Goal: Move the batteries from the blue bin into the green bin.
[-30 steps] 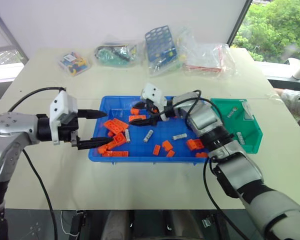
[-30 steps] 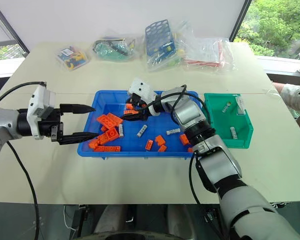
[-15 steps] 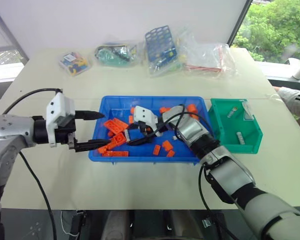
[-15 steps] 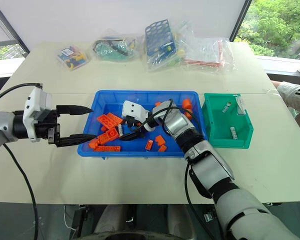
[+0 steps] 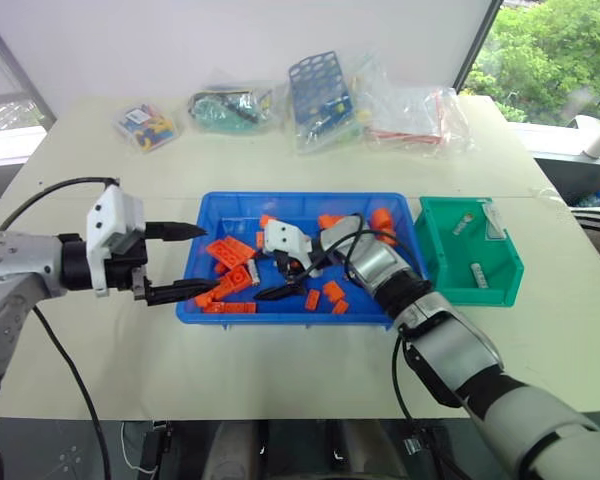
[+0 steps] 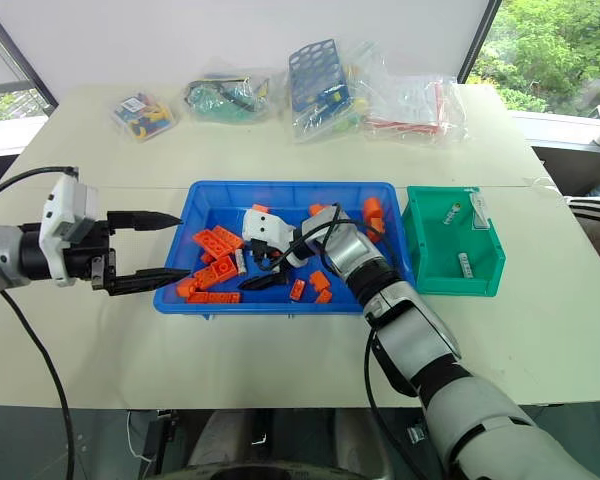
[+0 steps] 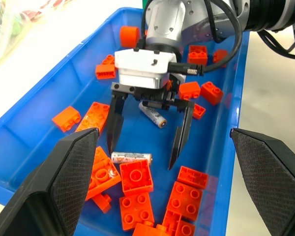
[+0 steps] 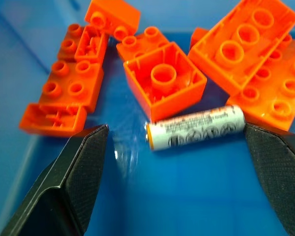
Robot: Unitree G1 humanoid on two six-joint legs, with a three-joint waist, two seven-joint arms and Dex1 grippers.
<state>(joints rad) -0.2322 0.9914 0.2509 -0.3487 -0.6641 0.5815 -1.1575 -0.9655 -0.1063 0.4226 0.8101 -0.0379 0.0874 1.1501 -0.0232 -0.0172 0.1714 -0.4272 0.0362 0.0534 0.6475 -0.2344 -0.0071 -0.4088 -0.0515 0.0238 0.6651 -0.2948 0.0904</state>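
Silver battery (image 8: 195,128) now between lowered right gripper (image 7: 146,140)

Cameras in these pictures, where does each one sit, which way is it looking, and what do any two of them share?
Head views: high on the head, looking down over the blue bin, the green bin and both arms.
Left wrist view: behind the open left gripper, facing along the bin at the open right gripper.
Right wrist view: between the right gripper's fingers, close above a battery.
Shared: that battery, beside orange bricks, shows in both wrist views.
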